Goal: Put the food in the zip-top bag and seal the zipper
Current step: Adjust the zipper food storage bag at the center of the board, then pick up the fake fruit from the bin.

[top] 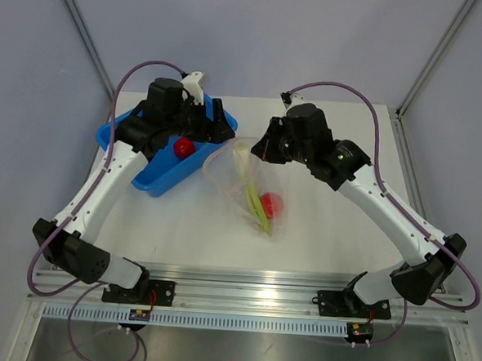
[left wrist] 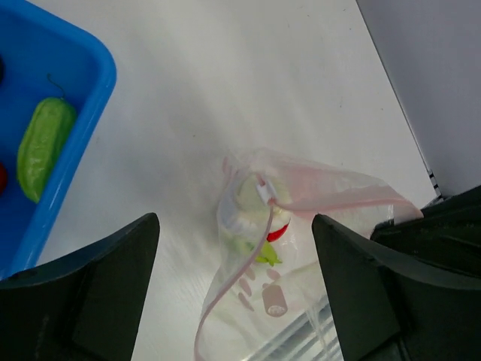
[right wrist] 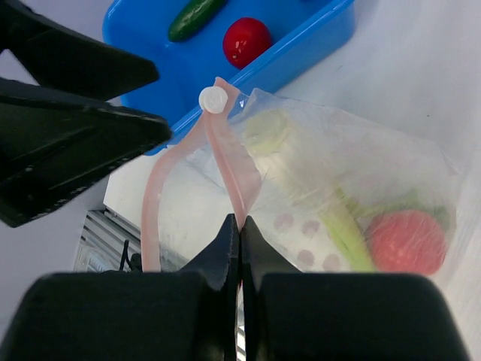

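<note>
Zipper (right wrist: 228, 162) clamped in right end effector (right wrist: 239, 223): hold steady while left end effector (left wrist: 234, 226), jaws apart, fetches red fruit (top: 183, 147) from bin (top: 154, 181)

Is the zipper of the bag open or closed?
Open. The two strips of the zipper stand apart below the white slider.

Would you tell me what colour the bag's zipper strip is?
The zipper is pink-red; right wrist view shows it best.
</note>
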Available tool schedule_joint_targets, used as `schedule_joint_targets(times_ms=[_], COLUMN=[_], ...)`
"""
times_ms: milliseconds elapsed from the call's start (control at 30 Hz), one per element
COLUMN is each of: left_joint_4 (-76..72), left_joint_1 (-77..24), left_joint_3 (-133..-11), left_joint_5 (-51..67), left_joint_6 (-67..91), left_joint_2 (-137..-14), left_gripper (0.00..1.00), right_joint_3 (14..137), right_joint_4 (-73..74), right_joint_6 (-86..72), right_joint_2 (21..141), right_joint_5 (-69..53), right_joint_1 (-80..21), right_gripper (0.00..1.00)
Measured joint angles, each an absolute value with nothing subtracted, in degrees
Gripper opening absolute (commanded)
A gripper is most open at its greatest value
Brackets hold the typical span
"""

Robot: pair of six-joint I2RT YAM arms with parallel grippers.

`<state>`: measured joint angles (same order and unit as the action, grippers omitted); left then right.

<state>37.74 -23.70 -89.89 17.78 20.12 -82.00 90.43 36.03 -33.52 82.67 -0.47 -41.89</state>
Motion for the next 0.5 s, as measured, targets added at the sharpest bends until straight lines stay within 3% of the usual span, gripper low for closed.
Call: schedule_joint_targets(times_ms=[233, 333, 500], left_joint_4=[40.53, 40.14, 41.65], left_joint_1=[-16.47, -12.95, -8.16], left_joint_3=[-90.19, -90.19, -91.81], left_joint_5=[17.34, 17.21, 12.32], left_joint_6=[18.15, 18.04, 19.14], left_joint_2=[-74.76, -72.88, -77.14], left_gripper=[0.89, 0.85, 0.88], right_joint_3=[90.83, 90.85, 90.85], right_joint_4=[35.99, 35.88, 35.81], right_joint_6=[-34.39, -34.63, -34.83], right_joint_2=[83.31, 83.64, 83.66], right_joint_5=[0.23, 0.23, 0.19], right_joint_1=[-41.89, -41.89, -41.89], right_gripper=[0.0, 0.0, 0.0])
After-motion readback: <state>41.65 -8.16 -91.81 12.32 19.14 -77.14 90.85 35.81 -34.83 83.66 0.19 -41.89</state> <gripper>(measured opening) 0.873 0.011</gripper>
